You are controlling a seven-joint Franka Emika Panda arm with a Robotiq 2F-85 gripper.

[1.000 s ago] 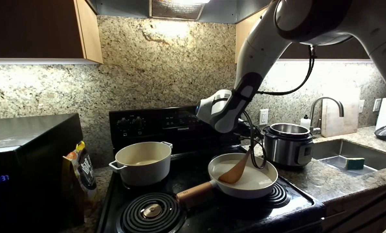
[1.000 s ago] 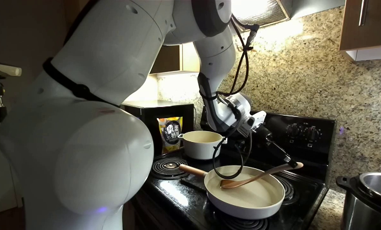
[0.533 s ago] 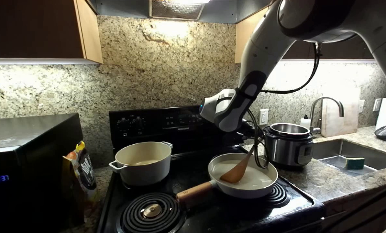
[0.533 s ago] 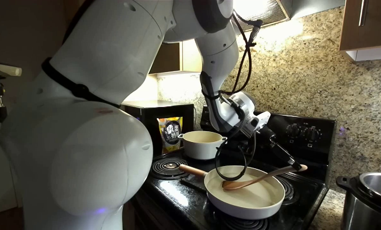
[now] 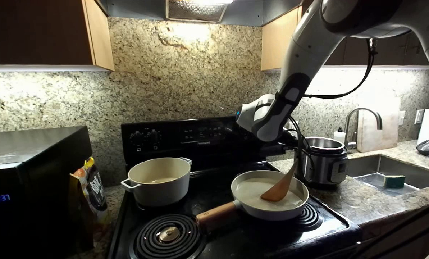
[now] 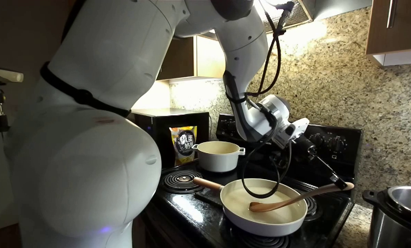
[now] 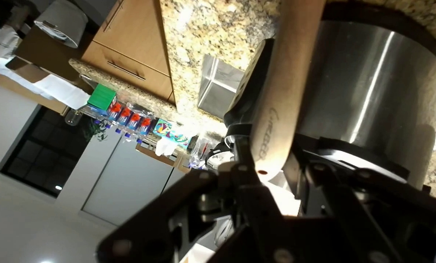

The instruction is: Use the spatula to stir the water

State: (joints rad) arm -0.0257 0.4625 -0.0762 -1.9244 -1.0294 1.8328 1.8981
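Note:
The tan wooden spatula (image 5: 279, 187) leans with its blade down in the pale water (image 5: 253, 187) of the cream-white frying pan (image 5: 270, 215). In an exterior view the spatula (image 6: 289, 202) slants across the pan (image 6: 265, 228), blade near the middle of the water (image 6: 235, 201), handle past the rim. My gripper (image 6: 340, 182) is shut on the handle near its end, outside the pan. In the wrist view the handle of the spatula (image 7: 285, 84) lies between the fingers of the gripper (image 7: 270, 155), its end with the hole towards me. The blade is out of the wrist view.
A steel pot (image 5: 320, 167) stands right of the stove, close to the gripper; it fills the right of the wrist view (image 7: 367, 84). A black cable loop (image 6: 257, 195) hangs over the pan. A two-handled cream pot (image 5: 160, 185) stands on the back left burner.
In both exterior views the arm and gripper have moved to the right, closer to the steel pot. The spatula has moved with them, its blade sliding right through the water. The pan has stayed still.

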